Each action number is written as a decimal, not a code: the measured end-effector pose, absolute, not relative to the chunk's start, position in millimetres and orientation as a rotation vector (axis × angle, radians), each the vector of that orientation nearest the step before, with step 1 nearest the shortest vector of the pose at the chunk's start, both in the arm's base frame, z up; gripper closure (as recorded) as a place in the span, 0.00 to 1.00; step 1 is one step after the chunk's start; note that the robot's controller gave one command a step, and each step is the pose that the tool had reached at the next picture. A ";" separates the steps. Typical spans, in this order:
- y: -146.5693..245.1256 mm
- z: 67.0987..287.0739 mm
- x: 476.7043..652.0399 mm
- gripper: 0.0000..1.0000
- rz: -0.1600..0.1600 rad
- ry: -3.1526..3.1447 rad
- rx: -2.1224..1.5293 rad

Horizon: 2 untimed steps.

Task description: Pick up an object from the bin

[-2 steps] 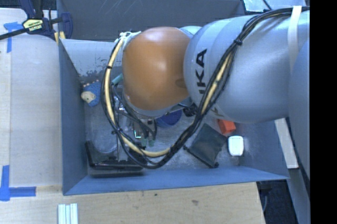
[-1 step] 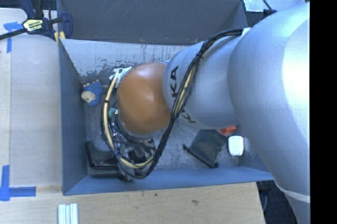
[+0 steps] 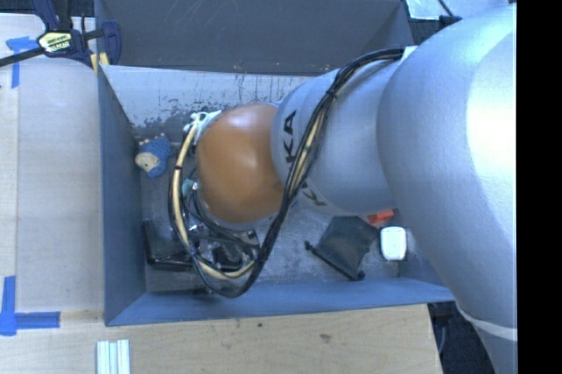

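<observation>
Walls of the grey bin (image 3: 118,214) crowd the arm, so its pincer (image 3: 219,260) points down at the near-left floor, just beside a black flat thing (image 3: 165,255). Whether the pincer is clenched or released cannot be told under the orange wrist cover (image 3: 233,161).

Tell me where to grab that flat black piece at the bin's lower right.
Probably from straight above, across its near and far edges: the black piece lies flat on the bin floor, and the white block sits close by its right side.

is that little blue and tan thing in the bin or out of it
In. The blue and tan thing lies on the bin floor near the view's left wall, beside the arm's orange cover.
</observation>
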<state>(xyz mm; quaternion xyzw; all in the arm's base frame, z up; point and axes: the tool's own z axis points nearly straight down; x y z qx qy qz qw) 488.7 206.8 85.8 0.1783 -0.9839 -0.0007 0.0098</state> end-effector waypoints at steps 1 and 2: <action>205.2 191.3 494.0 1.00 -0.001 -3.098 0.546; 171.1 282.1 503.1 1.00 0.002 -3.101 0.528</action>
